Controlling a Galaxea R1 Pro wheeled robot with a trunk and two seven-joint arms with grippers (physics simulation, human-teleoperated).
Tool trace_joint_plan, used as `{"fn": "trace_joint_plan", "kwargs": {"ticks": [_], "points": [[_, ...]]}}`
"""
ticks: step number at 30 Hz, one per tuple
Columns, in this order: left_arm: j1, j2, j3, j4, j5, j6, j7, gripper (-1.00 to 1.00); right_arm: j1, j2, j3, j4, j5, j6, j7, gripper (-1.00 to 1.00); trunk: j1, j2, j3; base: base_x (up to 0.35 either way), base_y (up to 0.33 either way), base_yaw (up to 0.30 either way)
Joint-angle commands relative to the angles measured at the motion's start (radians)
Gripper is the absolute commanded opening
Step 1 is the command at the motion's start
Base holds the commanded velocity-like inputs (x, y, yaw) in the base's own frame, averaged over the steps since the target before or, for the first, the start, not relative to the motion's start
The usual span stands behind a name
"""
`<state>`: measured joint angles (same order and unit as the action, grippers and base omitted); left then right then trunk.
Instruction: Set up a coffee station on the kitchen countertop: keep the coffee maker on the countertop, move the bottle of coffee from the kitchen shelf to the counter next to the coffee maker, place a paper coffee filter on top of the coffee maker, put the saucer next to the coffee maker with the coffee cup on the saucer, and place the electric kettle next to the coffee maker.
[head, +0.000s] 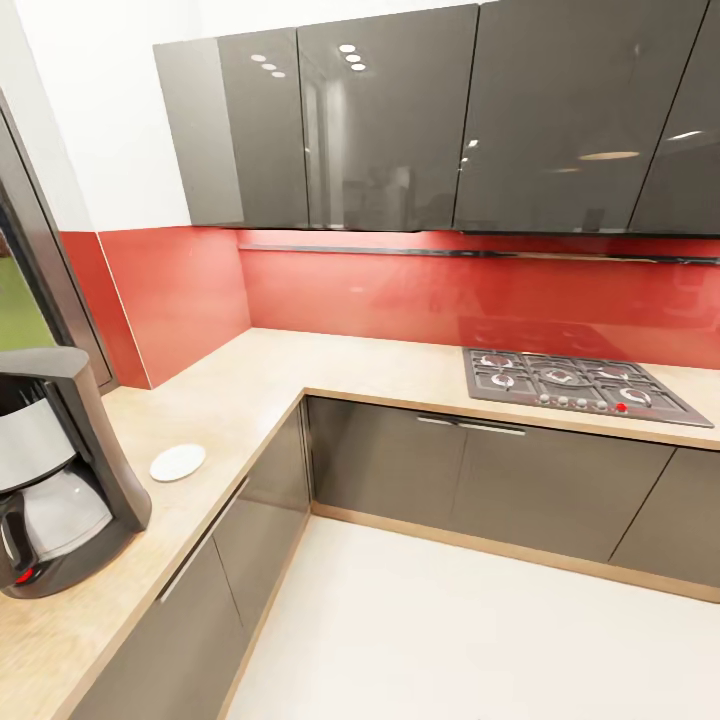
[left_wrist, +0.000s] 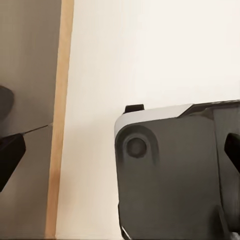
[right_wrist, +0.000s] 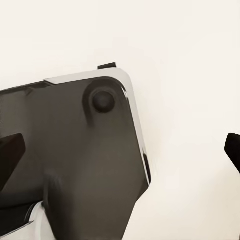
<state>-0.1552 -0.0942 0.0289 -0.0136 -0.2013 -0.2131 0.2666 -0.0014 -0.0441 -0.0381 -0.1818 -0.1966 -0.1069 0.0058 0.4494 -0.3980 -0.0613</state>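
The coffee maker (head: 62, 468), black with a silver-white housing and a glass carafe, stands on the kitchen countertop (head: 255, 385) at the near left of the head view. A little beyond it to the right, the saucer (head: 177, 462) lies flat on the counter near the front edge, with nothing on it. My left gripper (left_wrist: 122, 152) is open, its dark fingertips (left_wrist: 10, 155) at the picture's sides, pointing down at the floor and my own base. My right gripper (right_wrist: 122, 150) is open the same way, with nothing between its fingers (right_wrist: 10, 155). The bottle of coffee, paper coffee filter, coffee cup and electric kettle are out of view.
The counter runs in an L along a red backsplash, with a gas hob (head: 580, 385) set in at the right. Grey wall cabinets (head: 400, 120) hang above and grey base cabinets (head: 480, 480) stand below. Pale floor (head: 450, 640) lies ahead.
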Motion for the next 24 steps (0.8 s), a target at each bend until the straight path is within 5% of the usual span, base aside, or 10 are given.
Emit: {"fn": "trace_joint_plan", "kwargs": {"ticks": [1,11,24], "points": [[0.0,0.001,0.003,0.002,-0.003,-0.002,0.006,1.0,0.0,0.001,-0.003,-0.001,-0.004,-0.002,0.001,1.0,0.001,-0.002,-0.002,0.0,0.0,0.0],[0.02,0.003,0.0,0.011,0.007,-0.002,-0.009,1.0,0.0,0.001,-0.002,0.0,-0.002,-0.002,0.0,1.0,0.001,-0.002,-0.002,0.0,0.0,0.018],[0.023,0.002,-0.001,0.018,0.009,-0.003,-0.011,1.0,0.0,0.002,-0.002,0.001,-0.001,-0.002,0.0,1.0,0.001,-0.002,-0.002,0.0,-0.038,0.247]]}}
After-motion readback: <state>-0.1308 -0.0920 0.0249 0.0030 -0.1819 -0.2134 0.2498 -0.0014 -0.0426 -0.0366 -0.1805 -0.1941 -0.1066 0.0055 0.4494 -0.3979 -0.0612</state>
